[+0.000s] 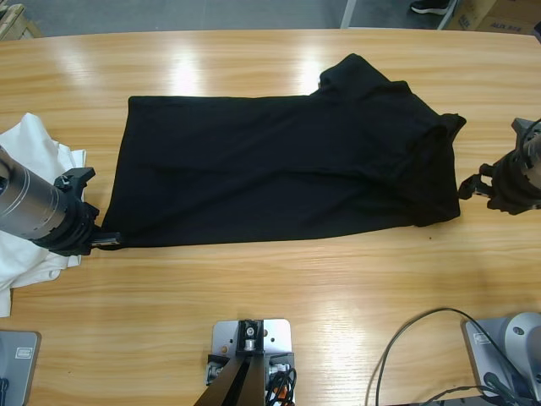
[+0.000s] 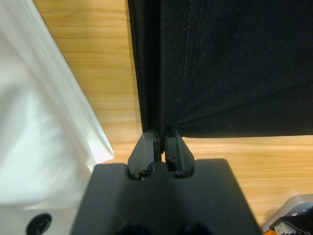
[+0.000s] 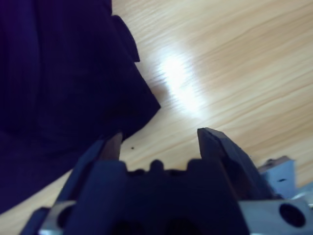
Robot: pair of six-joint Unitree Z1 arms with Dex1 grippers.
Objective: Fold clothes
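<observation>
A black shirt (image 1: 270, 169) lies spread lengthwise across the wooden table (image 1: 338, 288), hem at the left, collar and sleeves bunched at the right. My left gripper (image 1: 108, 240) is shut on the hem's near left corner; in the left wrist view its jaws (image 2: 160, 139) pinch the black fabric (image 2: 234, 63). My right gripper (image 1: 470, 186) hovers open just off the shirt's right end. In the right wrist view this gripper (image 3: 159, 139) has bare wood between its jaws, with the dark shirt (image 3: 58, 73) to the left.
A pile of white clothes (image 1: 30, 139) lies at the table's left end, partly under my left arm, and shows beside the hem as white fabric (image 2: 39, 127). A black cable (image 1: 406, 347) loops at the near right. Cardboard boxes (image 1: 499, 15) stand beyond the far edge.
</observation>
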